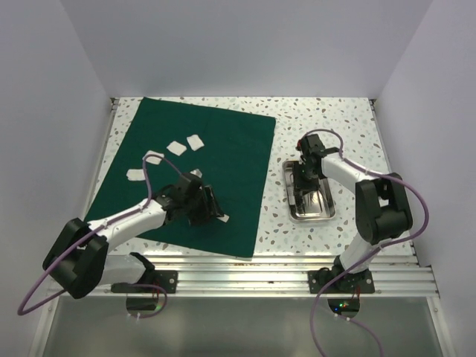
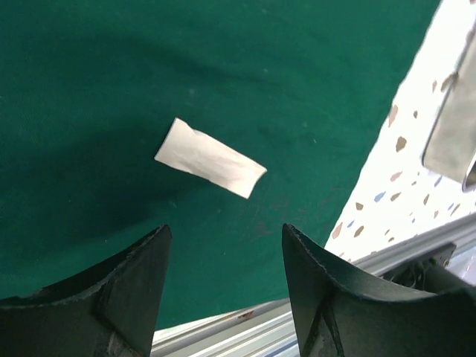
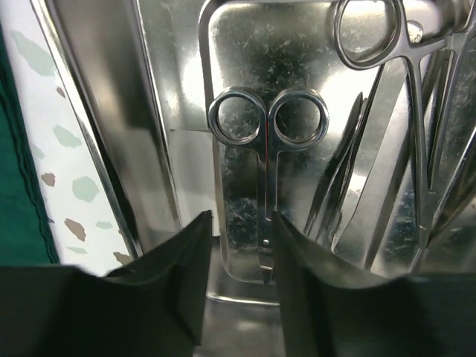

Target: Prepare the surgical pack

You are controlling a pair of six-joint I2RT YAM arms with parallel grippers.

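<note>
My right gripper is hanging low over the steel tray, and its own black fingers are blocking the bottom of the wrist view. They are standing a narrow gap apart. The shanks of a pair of scissors are running down into that gap, where the blades are passing out of sight. I cannot tell whether either pad is touching the metal. More instruments are lying along the tray's right side, cut off by the frame edge and blurring into their own reflections, so I am not counting them. From above, my right arm is covering much of the tray.

My left gripper is hovering with its fingers spread wide, gripping nothing. It is above a white gauze piece, a creased, slanted oblong lying flat on the dark green drape.

The drape is lying spread open on the left of the speckled table, matte and softly rumpled. The tray is sitting just beside its right edge, apart from it: polished, scratched, rectangular with rounded corners. Several other gauze squares are lying scattered over the drape's far left part, one half hidden behind my left wrist. A ribbed aluminium rail is running along the near edge.
</note>
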